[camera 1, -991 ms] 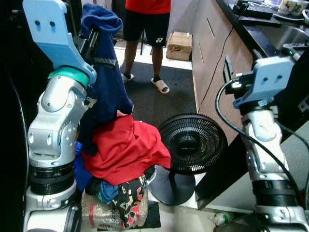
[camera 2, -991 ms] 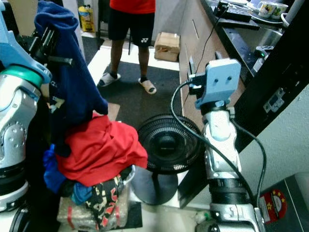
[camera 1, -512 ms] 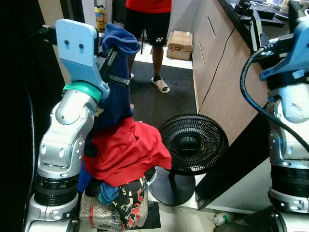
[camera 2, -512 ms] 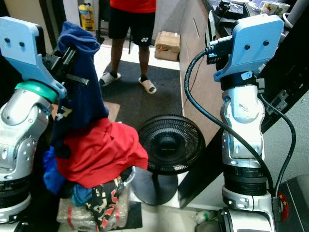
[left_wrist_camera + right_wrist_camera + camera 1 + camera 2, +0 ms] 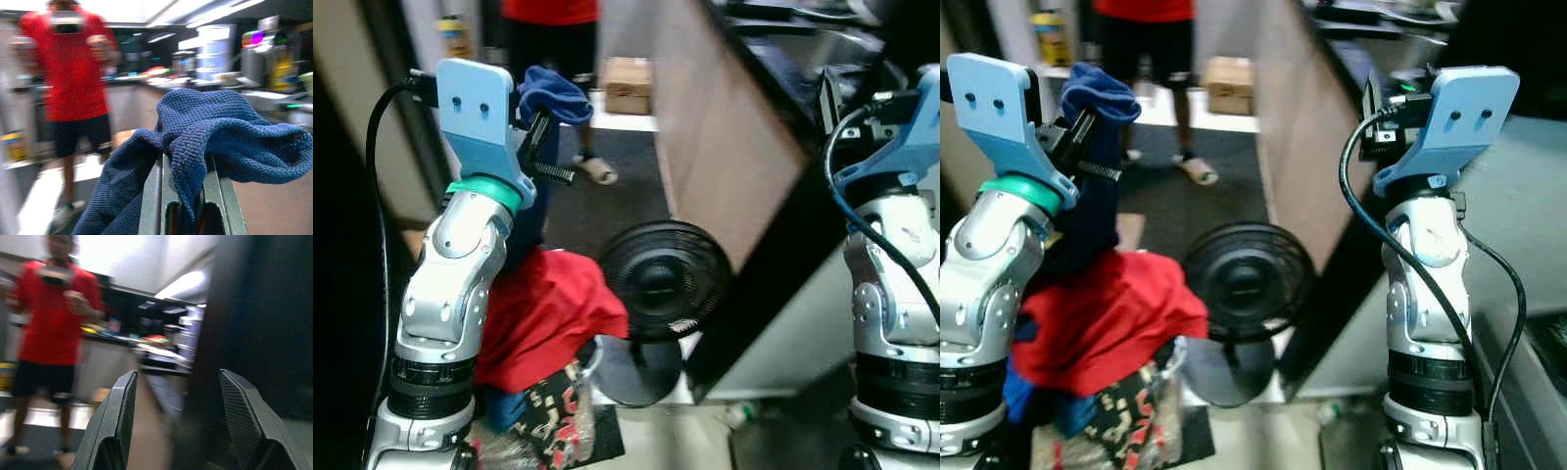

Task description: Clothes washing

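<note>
My left gripper [image 5: 540, 135] is raised high at the left and shut on a dark blue knitted garment [image 5: 230, 132]. The blue garment [image 5: 548, 94] drapes over the fingers and hangs down behind my left arm. Below it a pile of clothes sits on the floor, topped by a red garment [image 5: 543, 318] with a patterned black piece [image 5: 546, 421] underneath. My right gripper [image 5: 178, 431] is held up at the right, open, with nothing between its fingers [image 5: 117, 418]. The right arm [image 5: 1425, 235] stands beside a dark panel edge.
A black floor fan [image 5: 656, 284] stands beside the clothes pile. A brown cabinet side [image 5: 705, 147] and a dark counter run along the right. A person in a red shirt and black shorts [image 5: 73, 83] stands ahead on the dark mat, near a cardboard box [image 5: 628, 86].
The whole view has swung and blurred, so the camera turned. The left gripper still holds the blue garment up; the right arm stays raised at the right.
</note>
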Robot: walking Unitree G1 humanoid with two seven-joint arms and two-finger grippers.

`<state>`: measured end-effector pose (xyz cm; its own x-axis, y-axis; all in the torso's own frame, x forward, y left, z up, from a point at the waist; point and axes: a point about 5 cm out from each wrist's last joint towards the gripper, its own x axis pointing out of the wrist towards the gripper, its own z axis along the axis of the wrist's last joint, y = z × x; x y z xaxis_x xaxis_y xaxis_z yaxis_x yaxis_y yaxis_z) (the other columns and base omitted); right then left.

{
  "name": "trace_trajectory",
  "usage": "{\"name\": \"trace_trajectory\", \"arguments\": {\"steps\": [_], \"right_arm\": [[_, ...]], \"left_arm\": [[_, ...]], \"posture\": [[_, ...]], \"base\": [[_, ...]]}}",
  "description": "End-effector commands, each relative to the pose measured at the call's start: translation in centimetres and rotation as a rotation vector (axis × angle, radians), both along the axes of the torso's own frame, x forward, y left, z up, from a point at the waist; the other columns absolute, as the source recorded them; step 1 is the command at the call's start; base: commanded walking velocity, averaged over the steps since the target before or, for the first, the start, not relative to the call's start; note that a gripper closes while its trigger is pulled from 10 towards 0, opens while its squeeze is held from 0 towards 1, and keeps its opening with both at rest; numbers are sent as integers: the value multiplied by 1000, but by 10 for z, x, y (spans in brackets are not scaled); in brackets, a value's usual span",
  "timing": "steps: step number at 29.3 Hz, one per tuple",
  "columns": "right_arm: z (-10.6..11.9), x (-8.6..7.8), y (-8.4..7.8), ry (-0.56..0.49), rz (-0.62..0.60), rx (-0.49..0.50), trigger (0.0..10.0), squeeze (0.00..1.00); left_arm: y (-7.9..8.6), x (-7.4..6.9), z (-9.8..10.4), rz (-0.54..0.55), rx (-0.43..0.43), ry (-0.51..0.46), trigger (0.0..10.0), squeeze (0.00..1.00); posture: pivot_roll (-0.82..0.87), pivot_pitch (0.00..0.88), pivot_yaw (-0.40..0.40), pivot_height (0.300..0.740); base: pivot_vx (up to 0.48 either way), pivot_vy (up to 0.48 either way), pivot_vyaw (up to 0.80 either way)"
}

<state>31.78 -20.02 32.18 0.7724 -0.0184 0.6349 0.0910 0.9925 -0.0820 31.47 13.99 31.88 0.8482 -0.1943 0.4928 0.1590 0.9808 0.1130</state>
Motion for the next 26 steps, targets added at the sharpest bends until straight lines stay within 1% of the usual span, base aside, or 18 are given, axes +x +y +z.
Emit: {"name": "trace_trajectory", "arguments": {"steps": [1,3,8,26], "right_arm": [[-10,1,-3,42,3,22,10000,0],[-13,1,-3,56,4,30,10000,0],[-13,1,-2,57,11,46,10000,0],[-16,4,10,71,57,52,10000,0]], "left_arm": [[-2,1,-1,-7,3,-10,10000,0],[-1,2,-2,-4,4,-6,10000,0],[-2,4,-2,-6,8,-5,10000,0],[2,6,-6,4,5,6,10000,0]], "posture": [[14,39,-19,740],[14,39,-19,740],[12,37,-13,740],[24,30,-18,740]], "base": [[0,0,-800],[0,0,-800],[0,0,-800],[0,0,-800]]}}
